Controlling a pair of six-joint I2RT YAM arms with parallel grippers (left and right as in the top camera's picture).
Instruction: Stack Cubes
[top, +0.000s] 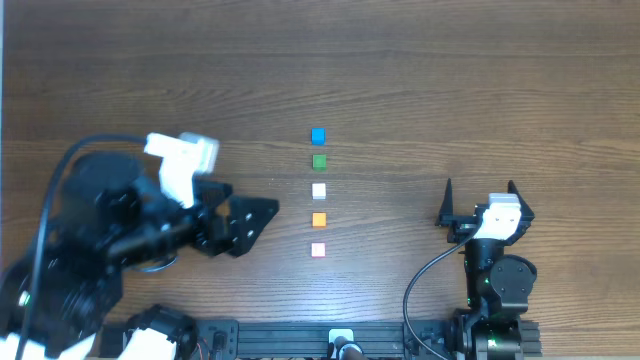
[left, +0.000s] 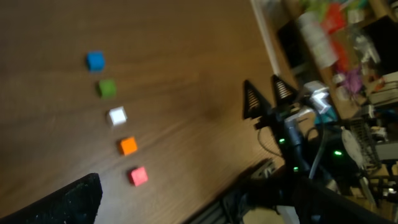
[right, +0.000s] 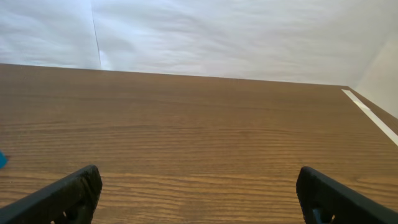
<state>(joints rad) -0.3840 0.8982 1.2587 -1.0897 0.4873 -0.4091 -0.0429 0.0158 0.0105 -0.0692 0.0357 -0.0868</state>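
Five small cubes lie in a line down the middle of the table: blue (top: 318, 136), green (top: 319, 162), white (top: 319, 191), orange (top: 319, 219) and pink (top: 318, 250). In the left wrist view the same row runs blue (left: 95, 60), green (left: 107, 88), white (left: 117, 116), orange (left: 128, 145), pink (left: 138, 176). My left gripper (top: 250, 225) is to the left of the row, tilted towards it, open and holding nothing; one of its fingers (left: 74, 199) shows. Right of the row, my right gripper (top: 480, 197) (right: 199, 177) stands open and empty, apart from every cube.
The wooden table (top: 450, 80) stretches bare beyond the cubes. A white wall (right: 217, 37) stands past its far edge. Past the table's right side there are cluttered shelves (left: 348, 37). The right arm's gripper (left: 267, 99) faces the table's far edge.
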